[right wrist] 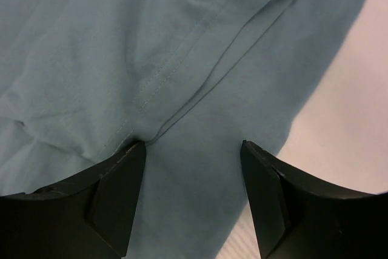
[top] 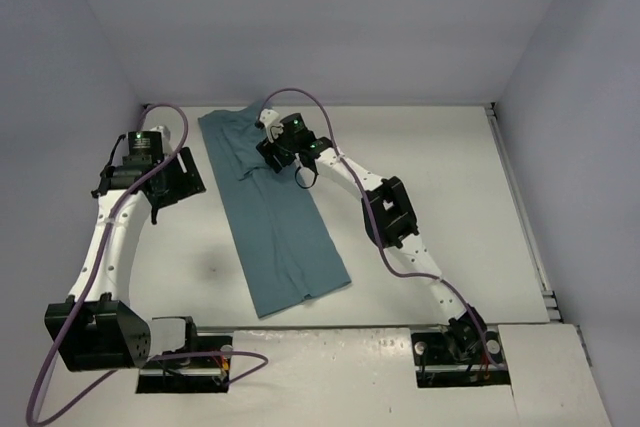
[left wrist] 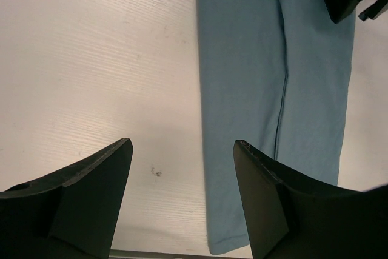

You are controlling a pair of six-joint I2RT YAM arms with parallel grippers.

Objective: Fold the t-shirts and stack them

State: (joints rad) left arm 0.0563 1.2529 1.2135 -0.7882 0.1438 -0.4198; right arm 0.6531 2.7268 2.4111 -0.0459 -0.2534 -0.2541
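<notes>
**A:** Where is the teal t-shirt point(top: 285, 227)?

**B:** Flat on the tabletop point(top: 450, 197), as 1 long narrow strip (its sides look folded in lengthwise). It runs from the far edge, left of the middle, and slants toward the near edge.

**A:** Why is the right pincer point(right wrist: 193, 150) over it?

**B:** It hangs low over the far end of the strip, where a sleeve seam meets a tucked fold. Its jaws stand apart with cloth beneath them and nothing pinched. I judge it sits there because that end must be lifted for the crosswise fold.

**A:** And the left pincer point(left wrist: 182, 147)?

**B:** It is just beside the shirt's left long edge, with its jaws wide and nothing held. Bare tabletop and that edge show between them. It is probably standing off so as not to drag the cloth, yet near enough to take its side.

**A:** How far along is the task?

**B:** By my reading, the lengthwise folds are done and the crosswise fold is not. With only 1 shirt in view, there is no stack yet.
</notes>
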